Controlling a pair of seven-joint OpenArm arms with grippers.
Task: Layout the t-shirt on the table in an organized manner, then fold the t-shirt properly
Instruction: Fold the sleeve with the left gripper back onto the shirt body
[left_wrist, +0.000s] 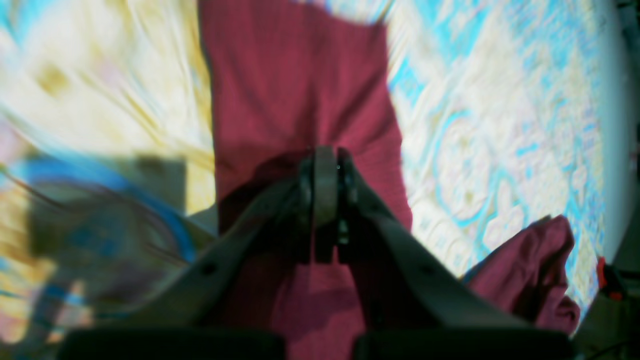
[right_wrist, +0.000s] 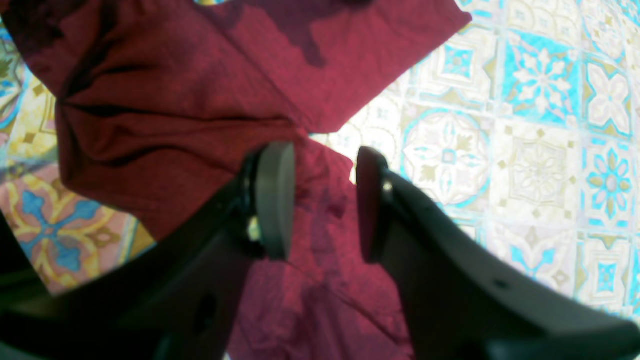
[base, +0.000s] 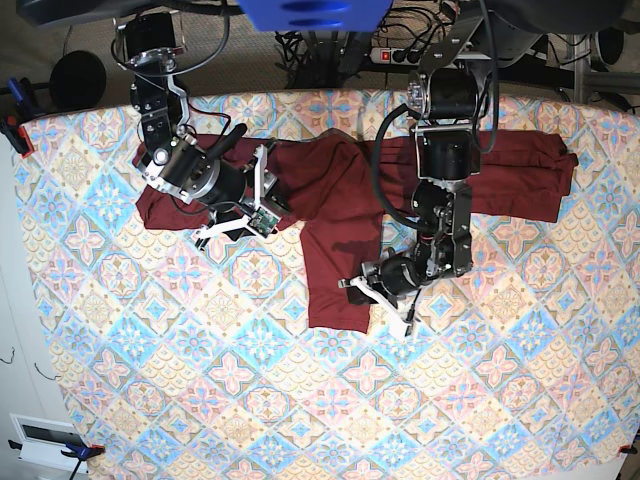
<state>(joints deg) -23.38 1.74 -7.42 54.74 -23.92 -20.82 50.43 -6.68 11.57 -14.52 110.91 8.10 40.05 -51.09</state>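
Dark maroon long-sleeved knit t-shirt (base: 335, 225) spread on pastel diamond-tiled table (base: 480, 400), not flat; folding not begun. Left gripper (left_wrist: 326, 172) pinches hem, 6 o'clock; right gripper (right_wrist: 324, 200) agape over sleeve, 9 o'clock.

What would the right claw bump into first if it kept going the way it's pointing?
Most likely the t-shirt. The right gripper has its jaws open, and maroon cloth lies right between and ahead of them, with the patterned table beyond it. Depth is hard to judge, so it may already be touching.

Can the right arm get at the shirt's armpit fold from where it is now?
Probably yes: the right gripper hangs open directly over the t-shirt there, fabric showing between its jaws, with nothing in between.
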